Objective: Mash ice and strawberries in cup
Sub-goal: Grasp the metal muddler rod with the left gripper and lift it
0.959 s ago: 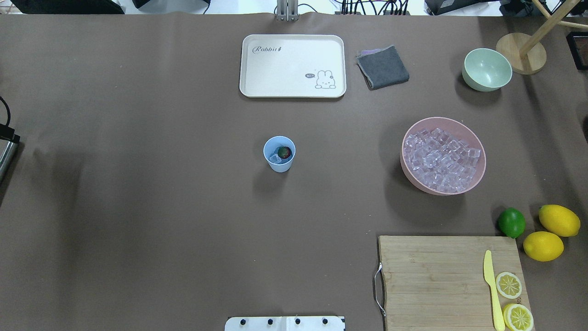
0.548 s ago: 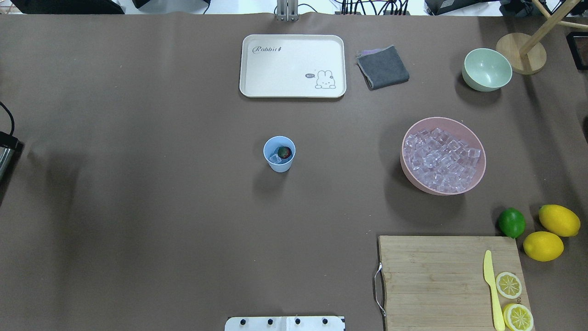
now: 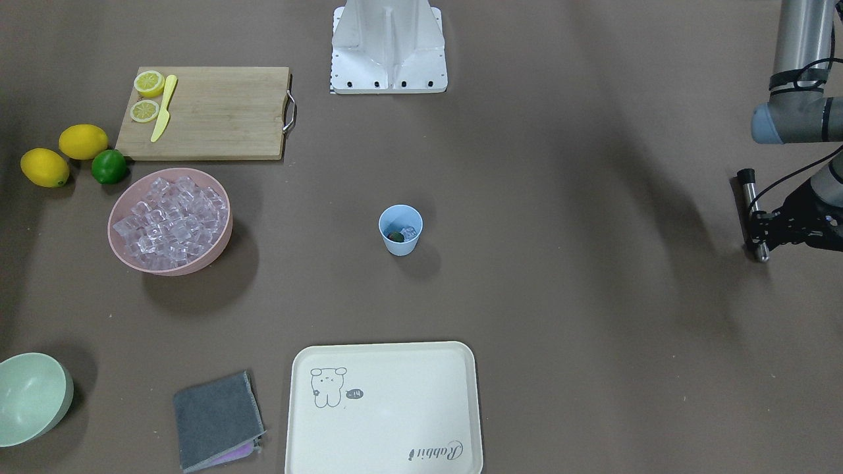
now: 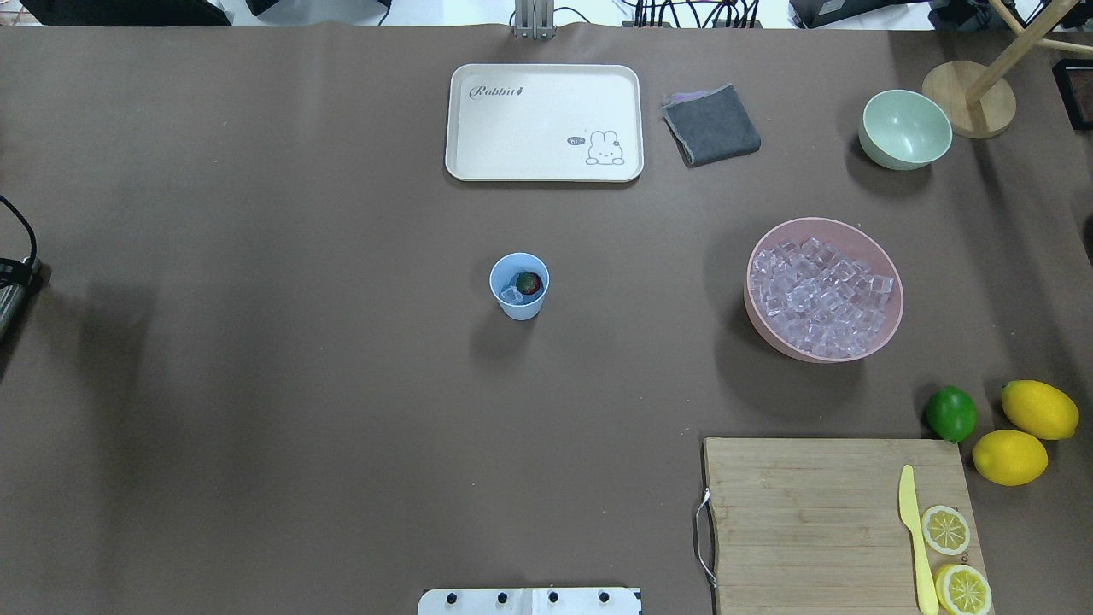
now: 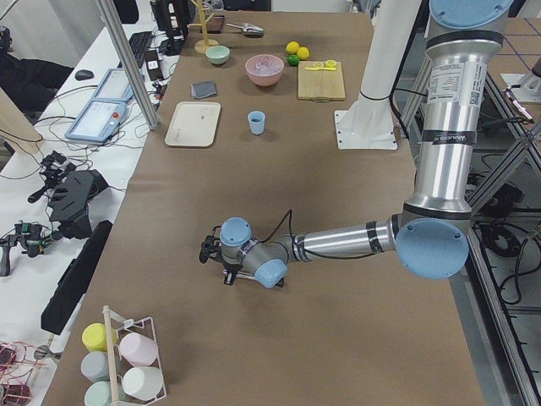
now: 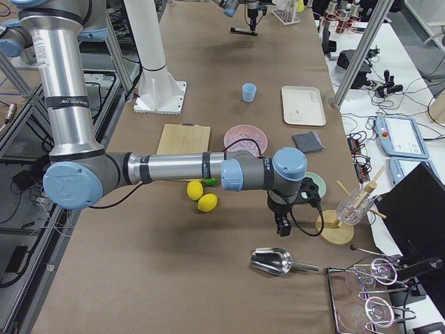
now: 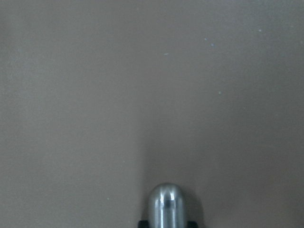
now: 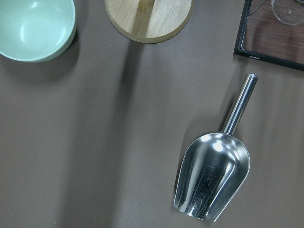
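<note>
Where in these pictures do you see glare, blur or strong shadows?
Right wrist view: sharp, with bright glare spots on the scoop. Left wrist view: the table looks soft and without detail, and the rod tip carries a highlight streak. Overhead view: even light, and the cup and pink bowl cast soft, diffuse shadows.
</note>
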You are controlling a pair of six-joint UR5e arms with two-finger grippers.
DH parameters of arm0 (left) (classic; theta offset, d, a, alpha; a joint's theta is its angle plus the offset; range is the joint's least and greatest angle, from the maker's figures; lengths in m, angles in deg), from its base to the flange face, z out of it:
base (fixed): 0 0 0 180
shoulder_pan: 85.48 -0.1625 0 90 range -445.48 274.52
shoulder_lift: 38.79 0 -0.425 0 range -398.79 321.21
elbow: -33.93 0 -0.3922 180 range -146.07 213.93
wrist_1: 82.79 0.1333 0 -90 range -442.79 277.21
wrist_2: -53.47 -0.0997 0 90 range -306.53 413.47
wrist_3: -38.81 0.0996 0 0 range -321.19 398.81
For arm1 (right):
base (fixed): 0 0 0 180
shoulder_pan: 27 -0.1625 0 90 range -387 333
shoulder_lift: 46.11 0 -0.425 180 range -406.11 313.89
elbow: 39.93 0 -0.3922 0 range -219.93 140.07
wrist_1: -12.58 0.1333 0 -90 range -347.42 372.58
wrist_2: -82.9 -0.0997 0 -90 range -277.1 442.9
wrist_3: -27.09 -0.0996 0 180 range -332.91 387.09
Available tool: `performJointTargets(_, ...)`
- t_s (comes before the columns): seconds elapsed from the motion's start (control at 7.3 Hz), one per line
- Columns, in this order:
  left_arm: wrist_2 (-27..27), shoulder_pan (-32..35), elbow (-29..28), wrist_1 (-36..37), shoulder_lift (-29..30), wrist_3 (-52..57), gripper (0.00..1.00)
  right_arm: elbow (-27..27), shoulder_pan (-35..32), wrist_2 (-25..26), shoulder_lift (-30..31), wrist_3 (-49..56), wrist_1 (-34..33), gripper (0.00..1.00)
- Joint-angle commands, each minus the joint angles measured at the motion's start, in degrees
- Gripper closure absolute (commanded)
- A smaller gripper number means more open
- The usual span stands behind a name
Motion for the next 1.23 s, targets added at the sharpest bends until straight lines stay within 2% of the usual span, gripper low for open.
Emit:
performJointTargets(0.0,0.65,-0.03,3.3,0.3,0.26,-0.2,1.0,0.03,-0.39,0.0,0.0,-0.01,0.0,0.01)
performJointTargets(0.14,3.53,0.49,6.02,0.74,2.09,-0.2,1.0,0.11,-0.48,-0.09,-0.44,-0.01,-1.05,0.01)
performJointTargets(0.27,8.26,1.36,6.31,1.27,6.98,-0.72,1.0,0.11,-1.09,-0.26,-1.14,0.08,-1.93,0.01)
performJointTargets(0.55,8.66,1.46,8.76,0.22,13.06,-1.95,1.0,-0.32,-1.19,-0.44,-1.14,0.08,-2.9,0.01)
performJointTargets(0.82,8.48,0.41,14.2,-1.09,17.56,-5.99,1.0,0.11,-1.19,-0.35,-1.23,-0.01,-4.56,0.01)
performJointTargets(0.96,8.22,0.23,16.66,-4.32,17.84,-12.79,1.0,0.38,-1.54,-0.35,-1.23,-0.01,-5.53,0.01)
performJointTargets(1.1,4.48,-1.51,17.81,-12.01,18.36,-22.51,1.0,0.73,-1.71,-0.09,-1.14,-0.01,-5.54,0.01)
